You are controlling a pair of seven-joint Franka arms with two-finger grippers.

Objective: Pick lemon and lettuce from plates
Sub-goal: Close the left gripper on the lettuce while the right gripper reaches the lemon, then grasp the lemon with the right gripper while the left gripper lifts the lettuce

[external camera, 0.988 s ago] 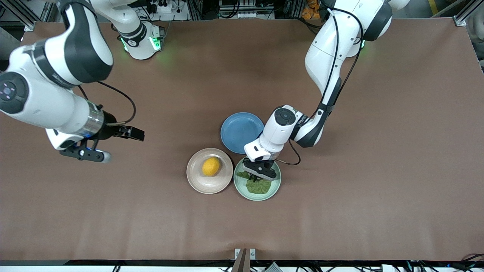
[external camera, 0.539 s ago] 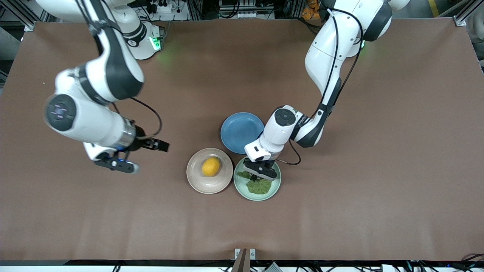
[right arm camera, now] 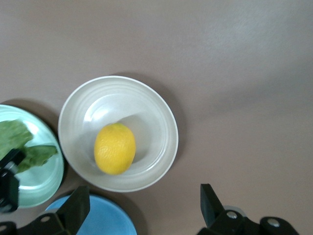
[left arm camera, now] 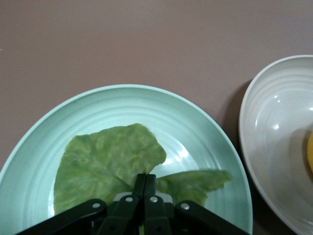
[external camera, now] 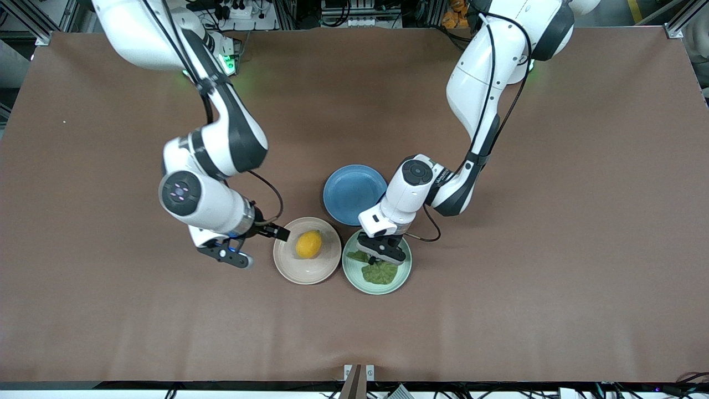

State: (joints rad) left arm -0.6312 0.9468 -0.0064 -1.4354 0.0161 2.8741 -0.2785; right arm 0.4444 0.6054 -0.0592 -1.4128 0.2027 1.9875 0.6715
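The lemon (external camera: 309,244) lies in the beige-pink plate (external camera: 292,270), and the right pincer (external camera: 256,241) hangs just off that plate's rim toward the right arm's end of the tabletop (external camera: 498,310), so the fruit lies from it toward the left arm's end, over the rim and into the bowl of the plate. Its fingers (right arm camera: 73,211) stand spread wide and empty, framing bare tabletop in the right wrist view rather than the fruit (right arm camera: 115,148). The lemon's long axis runs roughly from nearer the front camera to farther, tilted a little; I judge that a grasp across its short waist would suit, which means the open gap wants to come square over the middle before it drops (a round, smooth skin may roll if caught off-centre). The right arm is plainly the nearer one for this fruit. The left pincer (external camera: 382,258) is down in the pale mint green plate (external camera: 354,277), which sits touching or all but touching the beige-pink one on the side toward the left arm's end. Its jaws are drawn together with the lettuce (external camera: 379,272) pinched between the tips (left arm camera: 145,196), at the leaf's edge, the rest of the leaf (left arm camera: 110,161) lying flat on the plate (left arm camera: 205,127). The leaf seems not yet lifted. A blue plate (external camera: 354,194) lies farther from the front camera than both, bare.
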